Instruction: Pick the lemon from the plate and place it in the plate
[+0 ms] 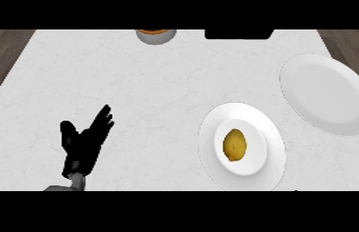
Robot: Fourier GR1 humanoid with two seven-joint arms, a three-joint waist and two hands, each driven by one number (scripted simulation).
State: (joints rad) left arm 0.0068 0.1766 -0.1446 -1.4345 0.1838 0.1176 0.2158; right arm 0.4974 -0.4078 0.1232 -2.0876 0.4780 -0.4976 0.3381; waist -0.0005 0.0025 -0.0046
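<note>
One lemon (235, 144) lies in the middle of a white plate (212, 156) near the lower right of the white marbled bench (140, 83), its long side running up and down in the head view. There are two plates in all: the one that carries the lemon, and a second, greyer plate (322, 94) up and to the right of it, close to the bench's right edge, with nothing on it. The two plates lie near each other but do not touch. One robot hand shows, the left robot hand (84, 143), at the lower left of the view, well apart from both plates; its fingers are straight and spread, pointing up and to the right, with the thumb held out to the left, and it holds nothing. The right robot hand shows nowhere in the view. At the far edge of the bench one round grey thing with an orange-brown inside (155, 34) is cut off by the top of the view, and just to its right sits one black block (238, 34), likewise cut off. Dark wood flooring (14, 45) shows past the bench's two far corners.
</note>
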